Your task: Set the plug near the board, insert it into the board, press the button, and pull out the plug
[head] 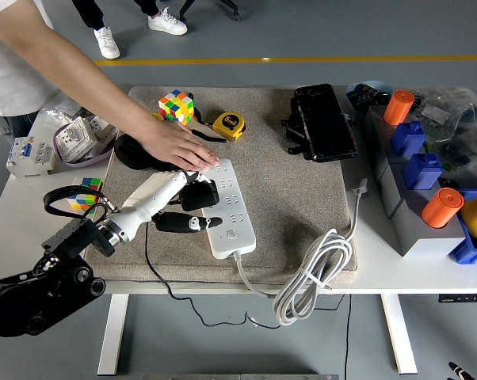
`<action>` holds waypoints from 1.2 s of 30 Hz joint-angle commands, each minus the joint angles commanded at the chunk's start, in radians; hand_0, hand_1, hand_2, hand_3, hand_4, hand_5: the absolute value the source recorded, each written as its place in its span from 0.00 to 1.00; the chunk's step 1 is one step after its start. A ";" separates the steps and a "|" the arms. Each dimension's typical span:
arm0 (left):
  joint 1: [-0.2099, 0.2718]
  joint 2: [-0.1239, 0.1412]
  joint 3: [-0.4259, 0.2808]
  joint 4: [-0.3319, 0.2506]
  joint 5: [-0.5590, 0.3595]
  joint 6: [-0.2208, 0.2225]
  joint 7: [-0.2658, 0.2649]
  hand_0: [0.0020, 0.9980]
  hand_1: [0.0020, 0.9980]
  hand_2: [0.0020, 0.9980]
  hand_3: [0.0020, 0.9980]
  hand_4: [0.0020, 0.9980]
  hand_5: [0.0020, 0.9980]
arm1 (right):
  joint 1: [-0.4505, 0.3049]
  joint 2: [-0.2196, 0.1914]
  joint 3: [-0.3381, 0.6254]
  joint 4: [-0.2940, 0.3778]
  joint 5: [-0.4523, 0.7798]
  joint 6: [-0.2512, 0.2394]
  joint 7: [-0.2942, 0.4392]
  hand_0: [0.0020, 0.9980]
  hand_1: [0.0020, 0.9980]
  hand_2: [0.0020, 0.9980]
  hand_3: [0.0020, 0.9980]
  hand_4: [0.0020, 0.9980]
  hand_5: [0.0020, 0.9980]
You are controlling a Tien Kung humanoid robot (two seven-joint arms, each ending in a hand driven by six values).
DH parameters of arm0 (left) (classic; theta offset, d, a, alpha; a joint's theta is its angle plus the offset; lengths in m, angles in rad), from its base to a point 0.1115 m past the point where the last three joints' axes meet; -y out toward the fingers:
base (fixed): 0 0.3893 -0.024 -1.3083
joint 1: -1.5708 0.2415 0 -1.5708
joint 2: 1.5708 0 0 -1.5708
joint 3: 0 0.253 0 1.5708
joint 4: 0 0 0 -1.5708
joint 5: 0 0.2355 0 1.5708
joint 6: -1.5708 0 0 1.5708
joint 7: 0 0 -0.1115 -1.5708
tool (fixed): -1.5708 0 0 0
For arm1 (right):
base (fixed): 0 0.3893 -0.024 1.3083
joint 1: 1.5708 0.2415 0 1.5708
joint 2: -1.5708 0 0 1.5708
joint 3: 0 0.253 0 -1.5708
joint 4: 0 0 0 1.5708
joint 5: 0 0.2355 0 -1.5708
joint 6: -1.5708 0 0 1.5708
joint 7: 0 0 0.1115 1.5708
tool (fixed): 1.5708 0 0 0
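We are gripping the plug in our left hand, fingers curled round it, at the strip's left edge. Sockets are lying just right of it; the strip is running near-to-far. A person's hand is steadying its far end.

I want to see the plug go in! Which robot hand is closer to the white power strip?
Left. The left robot hand holds the black plug at the power strip; only a fingertip of the right is visible.
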 joint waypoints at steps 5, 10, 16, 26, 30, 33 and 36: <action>0.002 0.004 0.000 -0.005 0.014 -0.005 0.011 0.57 0.65 0.66 0.63 0.93 0.59 | 0.001 0.000 -0.001 0.001 0.000 0.000 0.001 0.65 0.69 0.69 0.60 0.88 0.51; 0.007 0.014 -0.007 -0.023 0.027 -0.002 0.012 0.55 0.62 0.65 0.62 0.93 0.59 | 0.000 0.000 -0.002 0.001 0.002 0.000 0.002 0.65 0.69 0.70 0.60 0.88 0.51; 0.006 0.016 -0.004 -0.034 0.038 -0.006 0.019 0.53 0.61 0.64 0.61 0.93 0.59 | 0.001 -0.001 -0.003 0.001 0.003 -0.001 0.004 0.65 0.69 0.70 0.60 0.88 0.51; -0.006 0.007 0.021 -0.034 0.055 -0.014 0.038 0.53 0.61 0.64 0.61 0.93 0.59 | 0.000 -0.001 -0.002 0.002 0.004 -0.001 0.005 0.65 0.69 0.69 0.60 0.88 0.51; -0.013 0.005 0.026 -0.033 0.066 -0.017 0.046 0.53 0.61 0.64 0.61 0.94 0.59 | 0.000 -0.001 -0.001 0.003 0.003 -0.001 0.006 0.65 0.69 0.69 0.60 0.88 0.51; -0.017 0.003 0.029 -0.033 0.075 -0.020 0.052 0.52 0.61 0.64 0.61 0.94 0.59 | 0.000 -0.001 -0.002 0.004 0.003 0.000 0.006 0.65 0.69 0.69 0.60 0.88 0.51; -0.018 0.004 0.030 -0.034 0.086 -0.023 0.059 0.52 0.61 0.64 0.61 0.94 0.59 | 0.000 -0.001 -0.004 0.003 0.004 0.000 0.006 0.65 0.69 0.69 0.60 0.88 0.51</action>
